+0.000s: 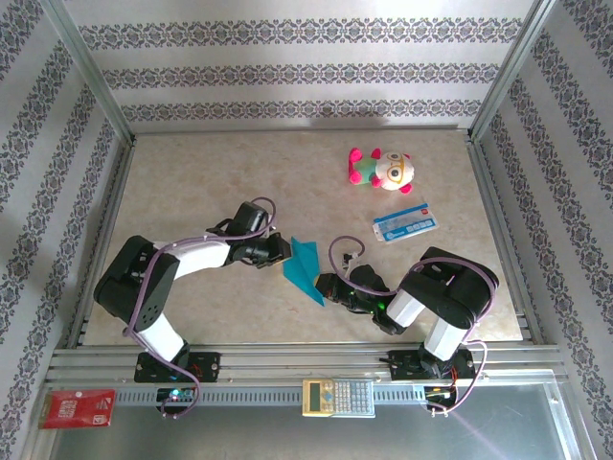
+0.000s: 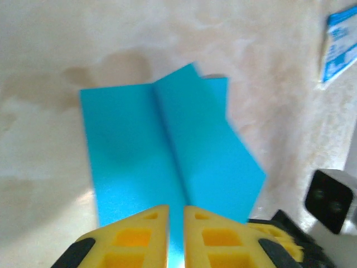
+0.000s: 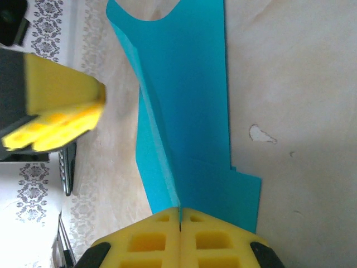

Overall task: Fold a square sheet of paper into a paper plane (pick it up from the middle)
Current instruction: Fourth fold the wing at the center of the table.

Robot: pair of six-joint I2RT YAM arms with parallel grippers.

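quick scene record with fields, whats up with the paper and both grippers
paper: blue paper, partly folded, lengthwise crease, mid-table
right gripper: shut on the crease at the paper's near end
left gripper: fingers nearly together at the paper's left side; grip unclear
elsewhere: plush toy and printed card, far right
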